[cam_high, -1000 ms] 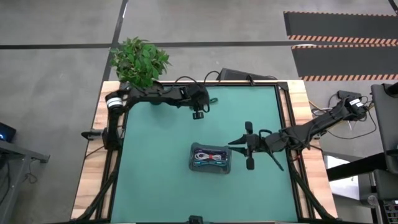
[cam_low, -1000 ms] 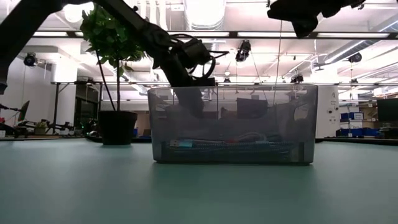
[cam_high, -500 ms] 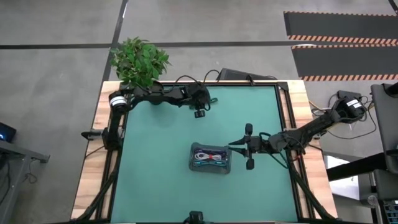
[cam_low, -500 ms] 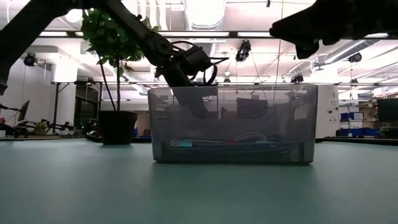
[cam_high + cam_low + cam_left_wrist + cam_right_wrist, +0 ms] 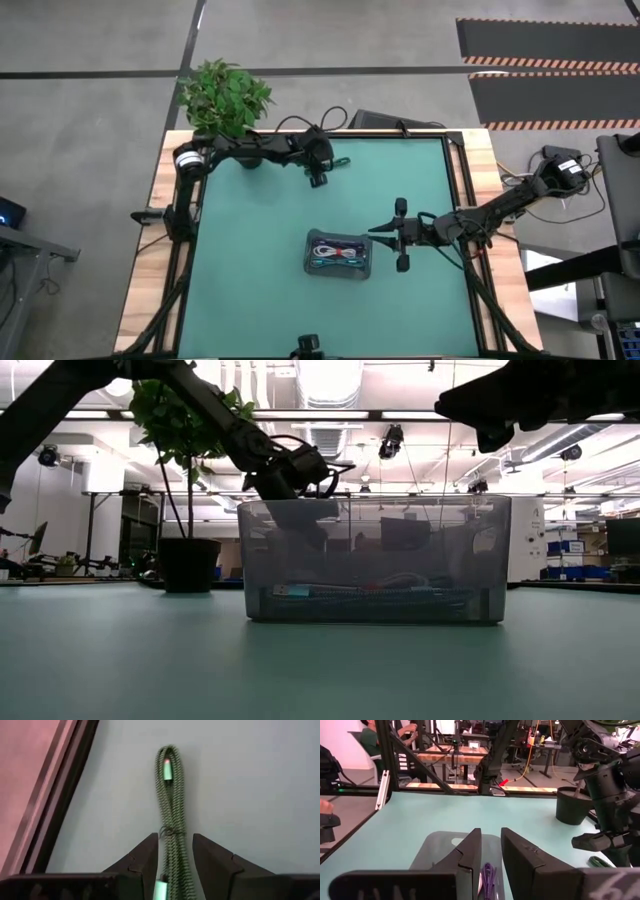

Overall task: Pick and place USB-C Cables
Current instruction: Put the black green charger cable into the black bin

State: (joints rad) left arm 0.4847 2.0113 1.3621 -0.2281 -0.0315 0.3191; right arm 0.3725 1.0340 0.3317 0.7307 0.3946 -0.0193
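Low view, table-top level: bare green table (image 5: 120,660) surface runs from the camera to the grey translucent tray (image 5: 378,558), which stands flat with cable bundles lying along its floor. High view: the tray (image 5: 312,262) sits slightly toward the near edge from the table's centre, with open mat on all sides, widest toward the left and far edges. Inside it lie the white-and-red cable (image 5: 338,250) and, nearer the camera-side wall, the light blue cable (image 5: 338,265); a dark bundle there cannot be told clearly. The right gripper (image 5: 399,235) hangs just beside the tray's right end, its arm reaching in from the right edge, fingers nearly closed; whether they hold anything cannot be told. The left gripper (image 5: 318,178) is at the far edge near the potted plant (image 5: 222,97), its arm folded along that edge. Left wrist view: the green cable (image 5: 171,820) lies on the mat between the parted fingers (image 5: 145,857), close to the table's dark border rail (image 5: 55,800); whether the fingers touch it cannot be told.
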